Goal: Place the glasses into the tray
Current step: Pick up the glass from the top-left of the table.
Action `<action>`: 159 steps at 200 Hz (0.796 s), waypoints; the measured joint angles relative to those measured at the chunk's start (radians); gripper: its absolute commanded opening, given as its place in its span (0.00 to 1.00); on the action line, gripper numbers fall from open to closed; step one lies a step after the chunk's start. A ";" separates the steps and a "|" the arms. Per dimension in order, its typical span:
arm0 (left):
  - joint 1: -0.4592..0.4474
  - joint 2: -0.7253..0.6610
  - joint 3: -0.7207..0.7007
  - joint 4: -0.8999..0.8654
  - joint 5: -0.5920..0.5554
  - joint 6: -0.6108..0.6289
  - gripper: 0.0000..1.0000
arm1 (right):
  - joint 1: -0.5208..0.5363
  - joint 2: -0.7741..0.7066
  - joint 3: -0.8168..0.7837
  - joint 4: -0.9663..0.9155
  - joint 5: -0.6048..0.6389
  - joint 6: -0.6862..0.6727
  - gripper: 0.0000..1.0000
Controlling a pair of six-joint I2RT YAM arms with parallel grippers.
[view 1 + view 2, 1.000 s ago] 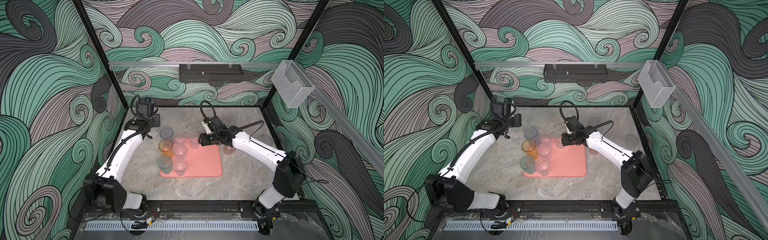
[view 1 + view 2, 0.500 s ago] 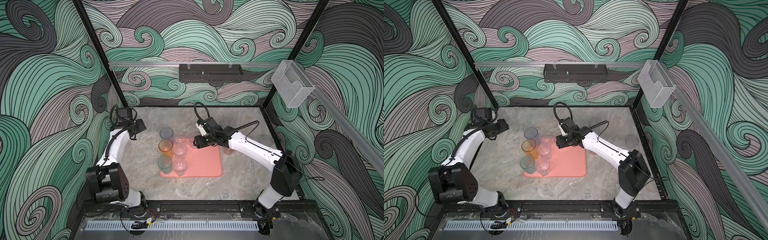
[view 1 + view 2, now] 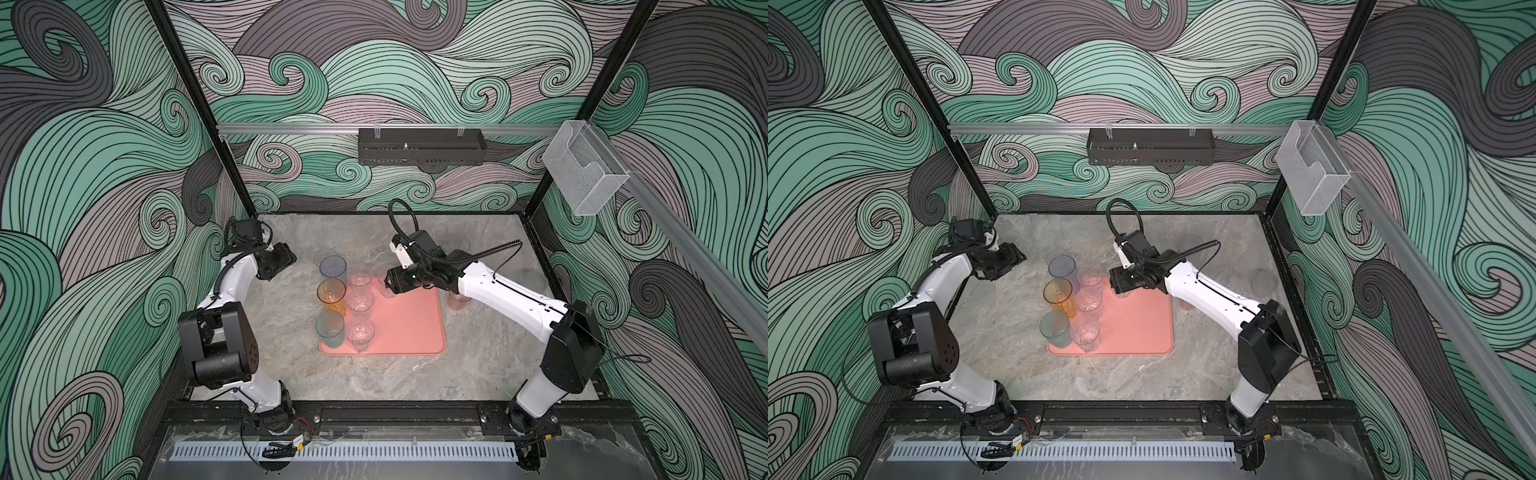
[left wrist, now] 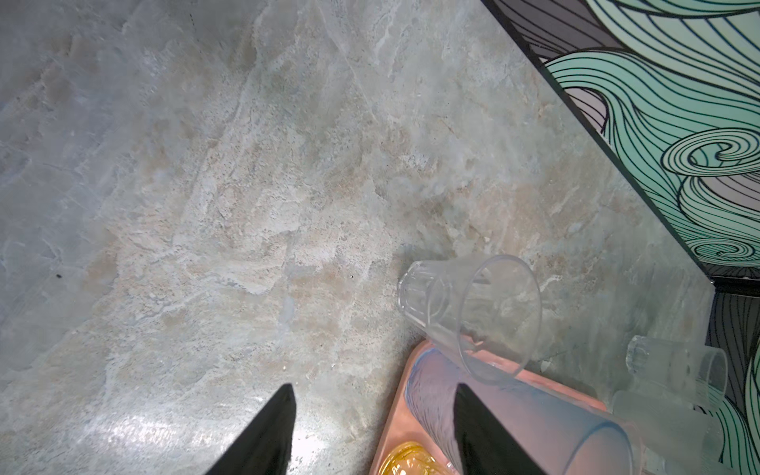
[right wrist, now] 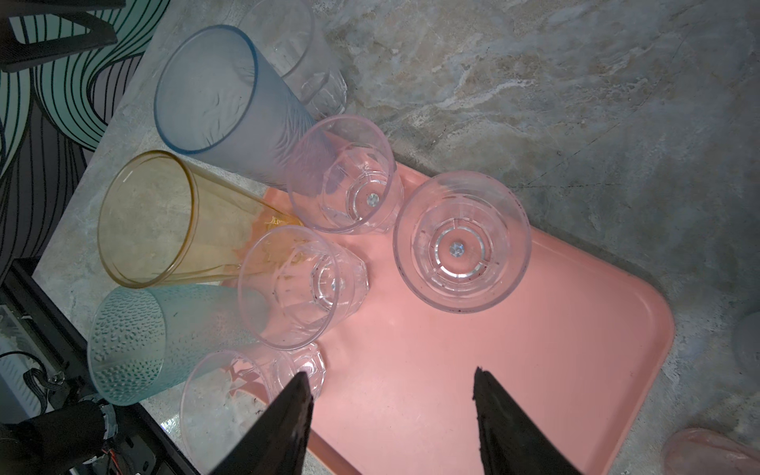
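**Tray** (image 3: 409,328): flat salmon-pink rectangular tray with rounded corners and a low rim, lying on the marbled grey tabletop (image 3: 374,386).

**Standing along its left edge:**
- tall frosted blue-grey tumbler (image 5: 214,94)
- tall transparent orange tumbler (image 5: 152,222)
- tall dimpled teal tumbler (image 5: 131,341)

**Standing just inside these:** four clear faceted goblet-like glasses (image 5: 460,242), all upright. The tray's right half is lying bare.

**Off the tray:**
- tall clear tumbler (image 4: 473,312), standing just beyond the far-left corner
- short pink tumbler (image 3: 458,300), standing just off the right edge

**Right gripper** (image 5: 390,382): hovering over the tray's bare floor with fingers spread wide, gripping nothing. The nearest goblet is standing ahead of the tips, apart from them.

**Left gripper** (image 4: 374,395): hanging over the tabletop beside the tray's far-left corner with fingers parted, empty.
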 measured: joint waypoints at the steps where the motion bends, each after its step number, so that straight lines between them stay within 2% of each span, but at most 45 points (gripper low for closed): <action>1: 0.000 0.000 0.000 0.000 0.002 0.000 0.62 | -0.001 0.000 0.000 0.000 0.000 0.001 0.64; 55: -0.034 0.066 0.045 0.044 0.041 0.010 0.54 | -0.070 -0.001 -0.018 0.000 -0.025 0.048 0.64; 72: -0.061 0.128 0.089 0.045 0.041 0.023 0.48 | -0.072 -0.001 -0.018 -0.002 -0.025 0.054 0.63; 138: -0.150 0.259 0.153 0.050 0.036 0.059 0.43 | -0.070 0.024 -0.014 -0.011 -0.032 0.079 0.63; 159: -0.172 0.281 0.168 0.051 0.022 0.065 0.35 | -0.070 0.030 -0.014 -0.013 -0.036 0.084 0.63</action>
